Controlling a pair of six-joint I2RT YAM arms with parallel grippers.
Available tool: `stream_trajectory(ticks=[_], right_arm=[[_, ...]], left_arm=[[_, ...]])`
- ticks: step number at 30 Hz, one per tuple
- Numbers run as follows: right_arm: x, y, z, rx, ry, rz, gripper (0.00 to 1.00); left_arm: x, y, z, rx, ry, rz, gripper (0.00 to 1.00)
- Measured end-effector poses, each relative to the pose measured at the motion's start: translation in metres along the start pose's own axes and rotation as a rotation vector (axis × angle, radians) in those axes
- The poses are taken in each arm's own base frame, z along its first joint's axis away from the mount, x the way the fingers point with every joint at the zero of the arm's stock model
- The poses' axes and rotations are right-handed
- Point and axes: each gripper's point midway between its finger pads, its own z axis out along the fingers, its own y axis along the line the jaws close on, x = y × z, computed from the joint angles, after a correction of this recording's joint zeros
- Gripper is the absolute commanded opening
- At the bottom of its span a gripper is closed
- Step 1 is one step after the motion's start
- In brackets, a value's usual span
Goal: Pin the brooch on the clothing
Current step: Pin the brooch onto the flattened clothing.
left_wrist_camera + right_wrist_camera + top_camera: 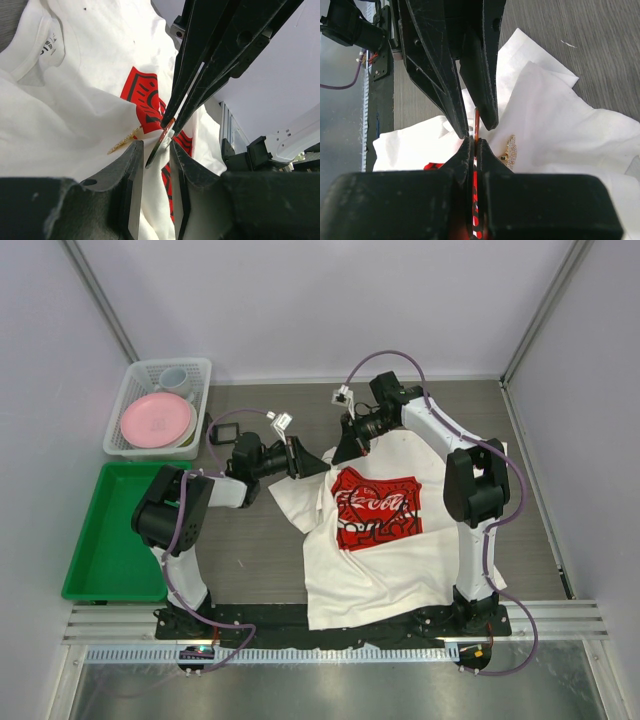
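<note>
The T-shirt (360, 580) lies spread on the table, hem toward the near edge, its far left shoulder bunched where both arms meet; it is white, short-sleeved, with a red square print (375, 508) bearing white script and a heart outline. The right gripper (475, 145) is pressed closed on a thin, shiny copper-coloured part of the brooch; the left gripper (155, 150) faces it tip to tip, its jaws narrow but parted, standing either side of that same part. The brooch (510, 150) lies on white cloth just beside the fingertips, on their far side, held by the right gripper; it is gold, leaf-shaped, its face speckled with pale glitter.
</note>
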Motion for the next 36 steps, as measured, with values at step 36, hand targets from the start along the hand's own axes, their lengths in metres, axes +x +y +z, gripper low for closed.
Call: stream_trajectory(ticks=[36], right_arm=[[0.011,0.001,0.0,-0.021,0.039,-0.168,0.01]], left_arm=[[0.015,-0.001,0.006,0.023,0.075,-0.037,0.17]])
